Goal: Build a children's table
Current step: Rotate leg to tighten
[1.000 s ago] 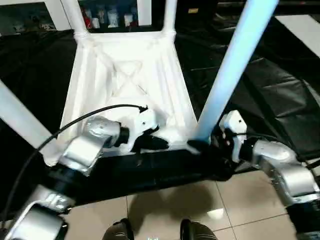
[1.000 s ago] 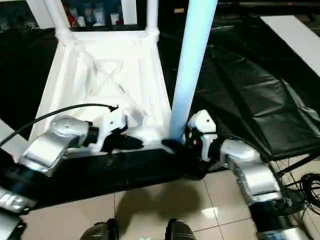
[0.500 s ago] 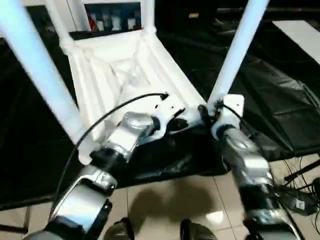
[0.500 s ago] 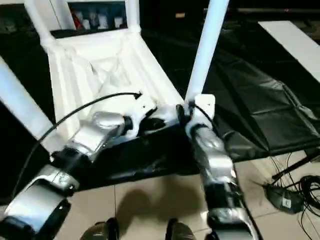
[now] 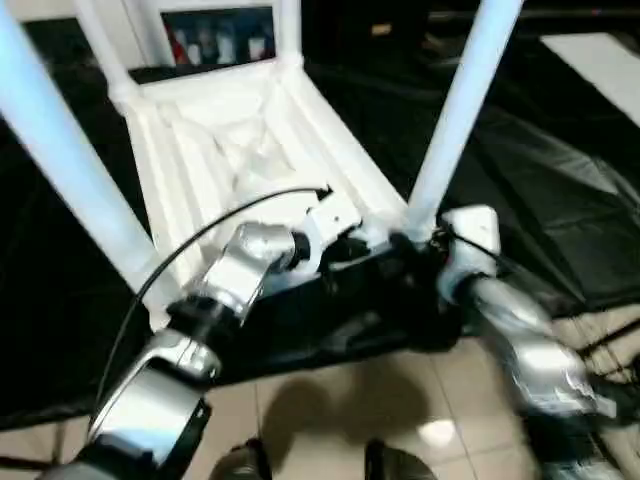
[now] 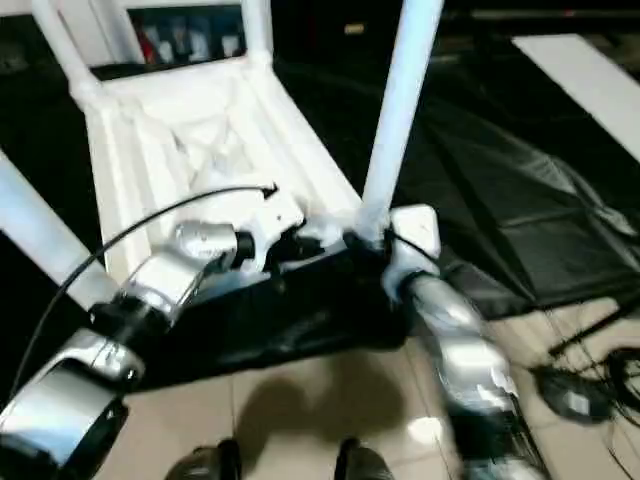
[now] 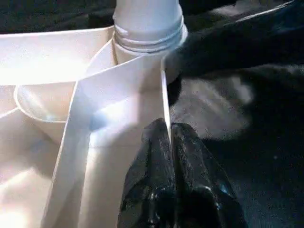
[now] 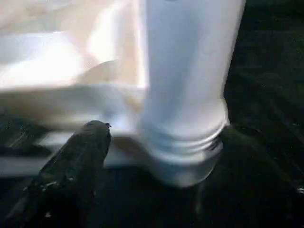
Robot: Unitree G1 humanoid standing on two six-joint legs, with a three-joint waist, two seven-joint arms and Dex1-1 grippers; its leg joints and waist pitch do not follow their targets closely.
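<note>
Left gripper (image 7: 170,142): the two black fingers are pressed together on a thin upright rib of the table top (image 5: 230,150), pinching the edge of that wall close to the near corner socket. In the head views the left gripper sits at the near edge of the top, just beside the base of the near right leg (image 5: 455,120).

Right gripper (image 8: 156,190): one black finger (image 8: 76,166) is visible beside the threaded foot of the near right leg, apart from it; the second finger is hidden, so how wide the jaws stand cannot be told, and no hold on the leg is visible. In the head views the right wrist lies at the foot of this leg.

Table top: it lies upside down on a black sheet (image 5: 560,200), ribbed underside up.

Legs: the near right leg stands in its corner socket, its threaded collar visible above the socket in both wrist views. The near left leg (image 5: 60,150) rises from the near left side of the top. Two far legs (image 6: 255,25) rise from the far corners; their upper ends leave the picture.

State of assembly, as a judgement: all four legs appear to be standing in sockets. The exposed thread on the near right leg suggests that it may not be fully seated. Remaining work is probably tightening this leg, checking the others, and turning the table upright.
</note>
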